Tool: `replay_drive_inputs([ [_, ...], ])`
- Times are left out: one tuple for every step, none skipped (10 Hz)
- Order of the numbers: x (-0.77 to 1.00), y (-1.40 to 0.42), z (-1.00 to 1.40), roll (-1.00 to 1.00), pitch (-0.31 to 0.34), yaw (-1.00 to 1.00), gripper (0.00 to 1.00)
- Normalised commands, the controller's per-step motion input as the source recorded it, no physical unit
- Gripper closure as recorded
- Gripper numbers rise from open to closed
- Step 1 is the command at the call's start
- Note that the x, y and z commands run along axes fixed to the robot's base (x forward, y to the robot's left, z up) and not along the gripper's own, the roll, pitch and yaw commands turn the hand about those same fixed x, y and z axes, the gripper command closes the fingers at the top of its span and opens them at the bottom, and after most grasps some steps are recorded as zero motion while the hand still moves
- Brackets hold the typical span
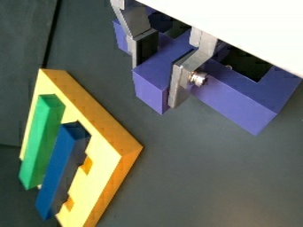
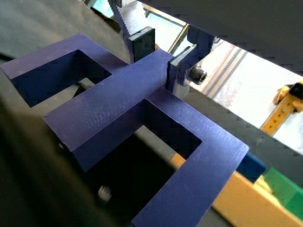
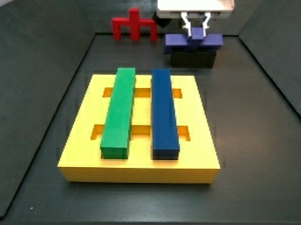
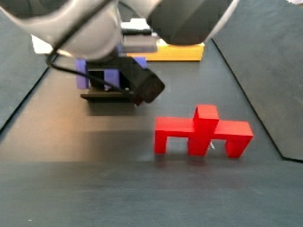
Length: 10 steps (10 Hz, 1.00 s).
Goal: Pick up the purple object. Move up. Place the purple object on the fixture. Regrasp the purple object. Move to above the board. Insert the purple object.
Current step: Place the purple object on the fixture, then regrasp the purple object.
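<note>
At the far end of the table, purple object (image 3: 194,39) being lowered onto the black fixture (image 3: 192,56), gripper (image 1: 166,66) clamped on its central stub from above, yellow board (image 3: 143,165) nearer, red pronged piece (image 3: 136,27) far left.

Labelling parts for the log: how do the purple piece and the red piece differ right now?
The purple piece is being lowered onto the black fixture with the gripper around its middle stub; the red piece stands free on the floor, untouched. In a side view the red one stands prongs down. Both are pronged plastic blocks.
</note>
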Motion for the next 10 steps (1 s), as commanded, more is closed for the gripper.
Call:
replay_drive_inputs([
  [0.09, 0.09, -0.37, 0.00, 0.000, -0.04, 1.00],
  [0.12, 0.09, -0.33, 0.00, 0.000, -0.05, 1.00],
  [0.08, 0.06, -0.30, 0.00, -0.009, -0.05, 1.00],
  [0.01, 0.00, -0.07, 0.00, 0.000, 0.00, 1.00],
  [0.00, 0.00, 0.00, 0.00, 0.000, 0.00, 1.00],
  [0.00, 0.00, 0.00, 0.00, 0.000, 0.00, 0.00],
  [0.00, 0.00, 0.00, 0.01, 0.000, 0.00, 0.00],
  [0.00, -0.05, 0.00, 0.37, 0.034, 0.00, 0.00],
  [0.00, -0.05, 0.02, 0.51, 0.034, 0.00, 0.00],
  [0.01, 0.00, 0.05, 0.35, 0.000, 0.00, 0.00],
])
